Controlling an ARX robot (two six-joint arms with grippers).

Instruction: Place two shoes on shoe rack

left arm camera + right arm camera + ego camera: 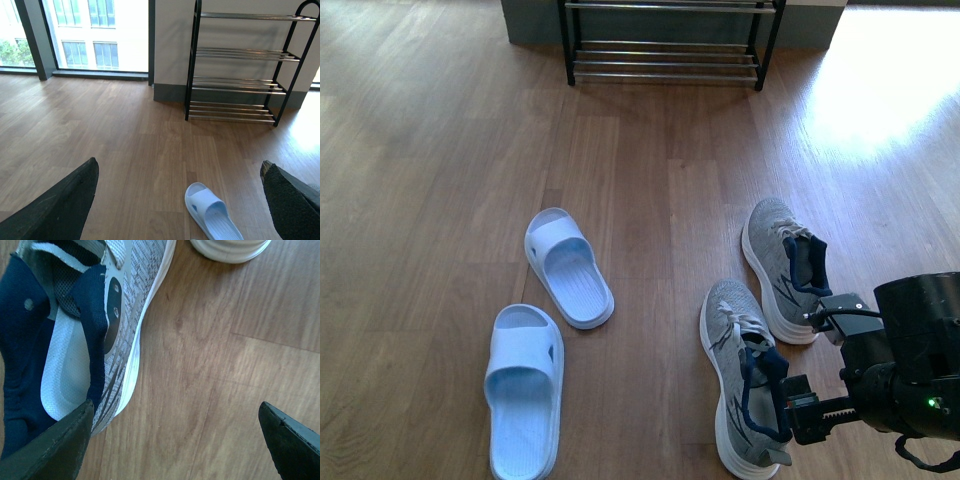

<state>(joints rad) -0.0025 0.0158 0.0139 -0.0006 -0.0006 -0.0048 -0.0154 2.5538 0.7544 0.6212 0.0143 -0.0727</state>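
My right pincer hung wide open and empty. One finger sat against the side of the grey sneaker, which lay well short of the shoe rack, toe toward it. The jaws spanned mostly bare floor, so I judged closing there would shove the shoe aside, not grip it.

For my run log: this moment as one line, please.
right claw: open, at near grey knit sneaker | left claw: open | black metal shoe rack: no shoes
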